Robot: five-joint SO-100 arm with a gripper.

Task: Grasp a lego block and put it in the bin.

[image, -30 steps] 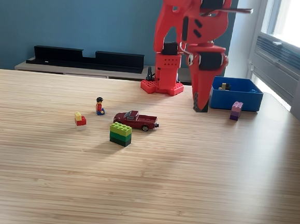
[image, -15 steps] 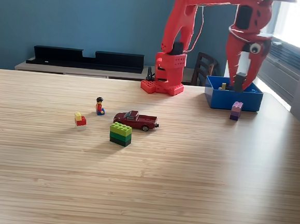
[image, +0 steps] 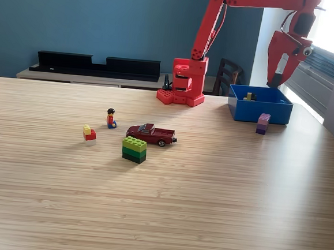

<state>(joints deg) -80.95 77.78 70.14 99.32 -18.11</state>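
Note:
The blue bin (image: 259,109) stands at the back right of the wooden table in the exterior view, with a small yellowish piece (image: 249,97) inside. A purple and pink lego block (image: 263,123) stands just in front of it. A green stacked lego block (image: 134,149) and a small yellow and red one (image: 89,134) lie at centre left. My red gripper (image: 273,82) hangs point-down in the air above the bin's far right corner. A pale slit shows between its fingers higher up, but the tips look close together. A small dark piece is held between them.
A dark red toy car (image: 152,133) and a small minifigure (image: 111,118) sit near the green block. The arm's red base (image: 181,85) stands at the table's back edge, left of the bin. A black shelf unit (image: 96,65) and a chair (image: 227,76) are behind the table.
The arm has unfolded from its tucked pose near the base, and the gripper has swung up and to the exterior view's right, from left of the bin to above its far right corner.

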